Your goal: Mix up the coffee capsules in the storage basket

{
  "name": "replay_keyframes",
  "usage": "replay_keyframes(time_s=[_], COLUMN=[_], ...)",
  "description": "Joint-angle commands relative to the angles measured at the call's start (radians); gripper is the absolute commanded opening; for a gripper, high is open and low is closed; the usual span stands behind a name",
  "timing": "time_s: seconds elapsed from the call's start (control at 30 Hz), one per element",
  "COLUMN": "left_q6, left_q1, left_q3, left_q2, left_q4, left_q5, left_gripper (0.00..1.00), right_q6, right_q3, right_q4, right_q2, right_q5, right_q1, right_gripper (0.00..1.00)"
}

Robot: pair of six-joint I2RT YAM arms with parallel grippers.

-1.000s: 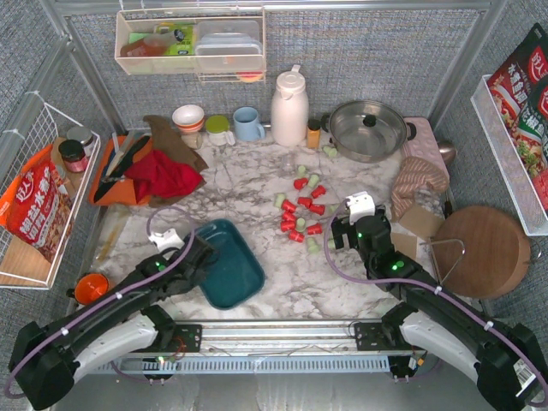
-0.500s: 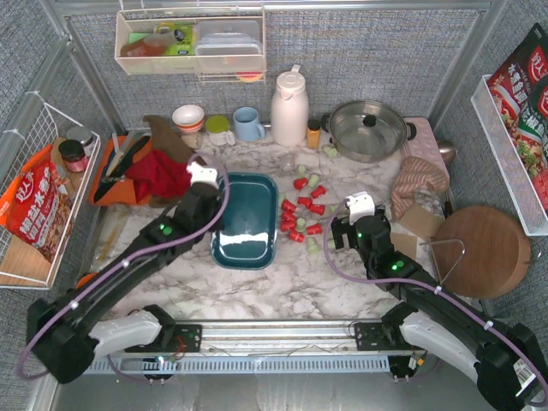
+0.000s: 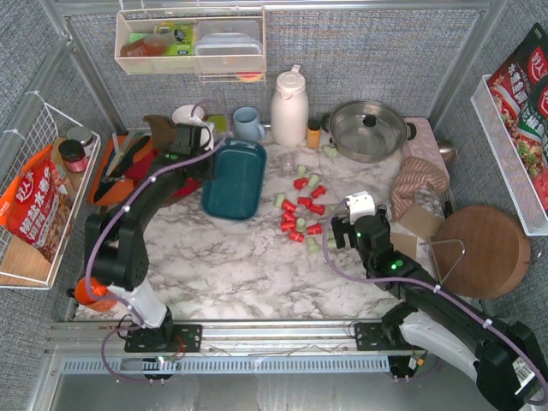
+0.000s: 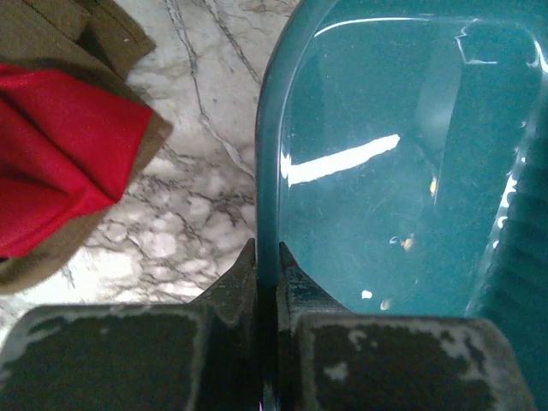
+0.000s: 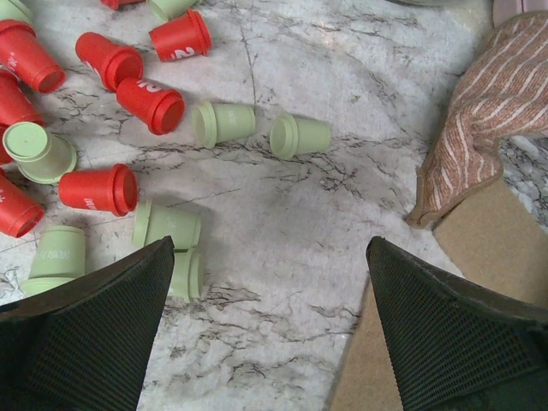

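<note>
- The right gripper [image 3: 340,235] is held low over the marble table [image 3: 257,265] at the near right, its jaws spread wide with nothing between them.
- Just beyond and left of it, the coffee capsules [image 3: 301,211] are seen lying loose on the table, red and pale green ones mingled, most on their sides; in the right wrist view two green ones [image 5: 224,122] lie straight ahead of the open jaws.
- Further back on the left, the storage basket [image 3: 233,178] is gripped at its rim by the left gripper [image 4: 267,257], whose jaws are pinched tight on the thin wall. The basket is seen to be bare inside; whether it rests on the table cannot be told.
- The step in hand is judged to be the placing of the basket; no capsule is in it yet. A set-down beside the capsules is called for next, then picking by the open gripper.
- A red cloth [image 3: 163,175] lies just left of the basket, and a blue mug [image 3: 248,124] stands just behind it; both crowd the basket. A white flask [image 3: 289,107] stands close by the basket's back right corner; a steel pot [image 3: 368,130] stands farther right, well apart from it.
</note>
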Motion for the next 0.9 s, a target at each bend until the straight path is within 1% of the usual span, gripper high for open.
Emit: replay_keyframes(time_s=[0.0,0.13,0.3,0.4,0.5,0.63,0.77,0.87], left_q6=[0.055,0.055,0.027,0.007,-0.019,-0.044,-0.074,-0.103], left_q1=[0.06,0.095,0.118,0.122,0.122,0.122,0.122,0.121], left_q3=[0.181,0.305,0.345,0.351,0.363,0.32,0.286,0.28], left_q2=[0.153,0.275,0.327,0.382,0.412,0.403,0.395,0.407], left_q4=[-0.104,-0.162,-0.18,-0.193,-0.209,-0.179,-0.157,-0.156], left_q5=[0.145,0.183,0.182,0.166,0.166,0.14,0.118,0.111], left_gripper=[0.0,0.0,0.0,0.0,0.0,0.0,0.0,0.04], right_q6=[-0.007,-0.008,-0.017,-0.013,-0.013,-0.016,-0.016,-0.015], right_q3=[0.018,0.021,0.031,0.035,0.018,0.004,0.026,0.02], right_q4=[0.015,0.02,0.007,-0.007,0.021,0.05,0.013,0.021], right_q2=[0.017,0.03,0.043,0.026,0.01,0.023,0.039,0.032], right_q5=[0.02,0.015,0.025,0.03,0.024,0.022,0.031,0.034], right_q1=[0.001,0.0,0.001,0.001,0.001,0.001,0.001,0.001], right_gripper=[0.99,0.99,0.99,0.99,0.99,0.99,0.99,0.99])
